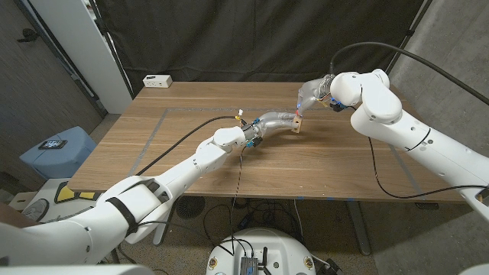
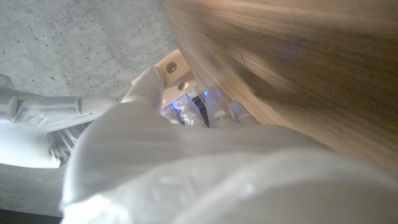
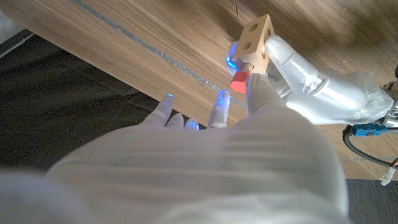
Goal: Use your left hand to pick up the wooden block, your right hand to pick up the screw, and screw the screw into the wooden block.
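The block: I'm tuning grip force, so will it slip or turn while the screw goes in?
The block looks rigid and light. Its smooth faces may slip. The left hand holds one end only, so pushing the screw may twist it.

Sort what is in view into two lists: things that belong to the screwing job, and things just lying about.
Job:
wooden block, held by the left hand
screw, red-headed, at the block, by the right hand

Lying about:
white box at the table's far corner
blue bin beside the table

No text, label or number can be read anywhere.
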Robot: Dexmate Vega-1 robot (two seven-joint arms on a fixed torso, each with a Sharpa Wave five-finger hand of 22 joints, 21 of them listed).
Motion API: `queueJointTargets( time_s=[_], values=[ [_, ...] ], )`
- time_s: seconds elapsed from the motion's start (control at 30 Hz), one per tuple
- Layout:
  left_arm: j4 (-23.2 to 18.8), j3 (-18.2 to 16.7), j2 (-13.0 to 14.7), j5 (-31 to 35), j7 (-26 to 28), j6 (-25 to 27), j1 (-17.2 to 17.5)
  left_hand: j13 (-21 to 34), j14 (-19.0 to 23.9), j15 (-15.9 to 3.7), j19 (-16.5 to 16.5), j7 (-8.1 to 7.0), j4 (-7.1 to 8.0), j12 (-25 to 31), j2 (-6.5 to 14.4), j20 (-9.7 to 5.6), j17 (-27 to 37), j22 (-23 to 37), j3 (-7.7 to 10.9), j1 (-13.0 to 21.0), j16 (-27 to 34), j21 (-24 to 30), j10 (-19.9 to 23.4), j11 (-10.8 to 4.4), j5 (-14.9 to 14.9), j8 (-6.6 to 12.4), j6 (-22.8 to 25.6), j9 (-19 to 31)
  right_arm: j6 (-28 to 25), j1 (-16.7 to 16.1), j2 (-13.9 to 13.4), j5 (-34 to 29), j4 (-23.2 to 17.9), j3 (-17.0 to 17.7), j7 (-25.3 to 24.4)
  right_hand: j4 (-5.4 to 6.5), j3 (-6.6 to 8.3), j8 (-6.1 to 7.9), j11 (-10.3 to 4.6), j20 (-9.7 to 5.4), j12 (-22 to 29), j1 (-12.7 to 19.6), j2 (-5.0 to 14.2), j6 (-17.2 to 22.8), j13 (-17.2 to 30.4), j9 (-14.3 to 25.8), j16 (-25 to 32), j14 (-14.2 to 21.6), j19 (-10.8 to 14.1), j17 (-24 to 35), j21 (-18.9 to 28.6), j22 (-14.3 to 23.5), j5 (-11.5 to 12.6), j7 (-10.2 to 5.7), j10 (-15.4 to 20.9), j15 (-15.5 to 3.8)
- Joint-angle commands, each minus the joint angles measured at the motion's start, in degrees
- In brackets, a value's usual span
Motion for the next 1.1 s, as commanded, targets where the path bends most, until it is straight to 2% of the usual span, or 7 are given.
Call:
queueJointTargets(
  time_s=[0.03, 1.1],
  values=[
    [0.18, 0.06, -0.17, -0.01, 0.01, 0.06, -0.1, 0.3, 0.53, -4.91, -0.28, -0.18, 0.29, 0.26, 0.49, 0.36, 0.09, 0.18, 0.25, 0.09, 0.07, 0.21, 0.15, -0.12, 0.4, 0.27, 0.55, 0.27, -0.58, 1.09, -0.82, 2.01, 0.3, -1.39, -0.89, 0.09, 0.41, 0.1, -0.04, 0.24, 0.03, 0.45, -0.39, 0.28, 0.25, -0.02, 0.15, -0.23, -0.13, 0.1, 0.06, 0.14, 0.41, 0.05, -0.4, 0.07],
    [1.95, 0.28, -1.18, -0.07, -0.61, -0.36, -0.71, 0.28, 0.57, -4.81, -0.3, -0.14, 0.26, 0.29, 0.42, 0.34, 0.08, 0.19, 0.26, 0.08, 0.07, 0.21, 0.17, -0.09, 0.41, 0.27, 0.58, 0.26, -2.19, 2.08, -2.22, 3.94, 0.84, -2.89, -2.78, 1.14, 0.84, 3.38, -0.42, -0.43, 0.73, -0.36, -1.06, 6.02, 0.26, 1.25, 0.67, 0.63, 0.79, 0.38, 0.39, 0.17, 1.19, 0.63, 1.09, -0.33]
  ],
)
